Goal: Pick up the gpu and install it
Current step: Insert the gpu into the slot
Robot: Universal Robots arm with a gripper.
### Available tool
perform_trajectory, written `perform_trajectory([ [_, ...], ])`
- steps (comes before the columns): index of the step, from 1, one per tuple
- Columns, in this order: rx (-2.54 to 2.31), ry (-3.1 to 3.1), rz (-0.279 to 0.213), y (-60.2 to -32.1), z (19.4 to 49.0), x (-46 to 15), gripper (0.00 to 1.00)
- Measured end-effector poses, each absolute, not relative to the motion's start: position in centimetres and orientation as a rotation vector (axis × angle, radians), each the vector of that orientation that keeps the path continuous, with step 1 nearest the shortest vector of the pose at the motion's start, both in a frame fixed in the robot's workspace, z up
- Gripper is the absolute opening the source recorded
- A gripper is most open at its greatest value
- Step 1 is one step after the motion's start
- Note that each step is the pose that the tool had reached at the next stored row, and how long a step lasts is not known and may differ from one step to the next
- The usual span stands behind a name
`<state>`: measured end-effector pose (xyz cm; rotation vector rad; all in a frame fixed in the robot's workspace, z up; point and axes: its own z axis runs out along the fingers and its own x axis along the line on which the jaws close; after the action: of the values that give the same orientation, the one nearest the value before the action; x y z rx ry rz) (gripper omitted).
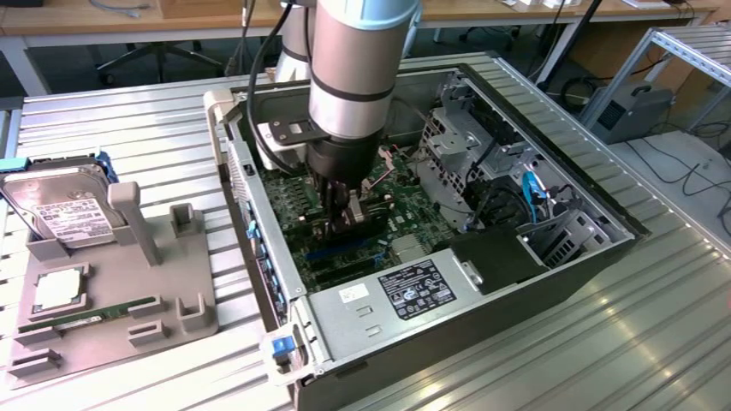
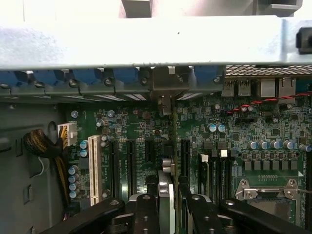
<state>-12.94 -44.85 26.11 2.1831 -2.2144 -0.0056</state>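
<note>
The arm reaches down into the open computer case (image 1: 594, 248), which lies on its side on the ribbed metal bench (image 1: 137, 128). Room is tight: the case's left wall (image 1: 246, 193) stands just beside the arm, the drive cage (image 1: 457, 158) crowds it on the exterior view's right, and the power supply (image 1: 400, 295) sits on the near side.

The gripper (image 2: 168, 207) has its fingers (image 2: 146, 214) partly closed on the gpu (image 2: 164, 192), held edge-on over the motherboard (image 2: 253, 126), near the row of black expansion slots (image 2: 130, 165). Whether it touches a slot cannot be told. The card shows as a thin, upright plate with a silvery edge, its bracket end toward the rear slot covers (image 2: 112, 75).

On the exterior view's left, a grey holder (image 1: 149, 282) carries a hard drive (image 1: 63, 210), well apart from the case.
</note>
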Motion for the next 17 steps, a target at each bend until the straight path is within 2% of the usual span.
perform_trajectory([
  [17, 2.185, -2.216, -0.010, -44.85, 25.84, -12.94, 0.27],
])
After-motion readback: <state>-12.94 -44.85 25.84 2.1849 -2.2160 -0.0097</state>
